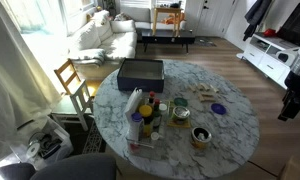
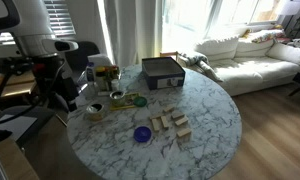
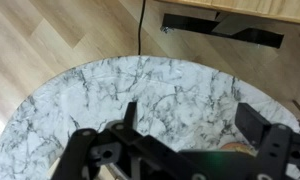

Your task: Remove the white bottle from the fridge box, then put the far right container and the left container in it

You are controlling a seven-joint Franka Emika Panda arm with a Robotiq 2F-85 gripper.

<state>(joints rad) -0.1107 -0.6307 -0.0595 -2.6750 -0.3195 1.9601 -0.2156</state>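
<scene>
The white bottle (image 1: 136, 103) stands upright at the far end of the clear fridge box (image 1: 150, 138), among other bottles and jars. The low tan tin (image 1: 200, 135) sits on the marble table near the front edge; it also shows in an exterior view (image 2: 94, 111). My gripper (image 1: 290, 103) hangs above the table near its edge, apart from all of these. In the wrist view the gripper (image 3: 195, 125) is open and empty above the marble top, and a tan sliver shows under it.
A dark grey box (image 1: 140, 72) (image 2: 162, 72) stands at the table's back. A green jar (image 1: 180, 105), wooden blocks (image 1: 203, 95) (image 2: 170, 124) and a flat purple disc (image 1: 219, 109) (image 2: 142, 133) lie mid-table. A wooden chair (image 1: 72, 85) stands beside the table.
</scene>
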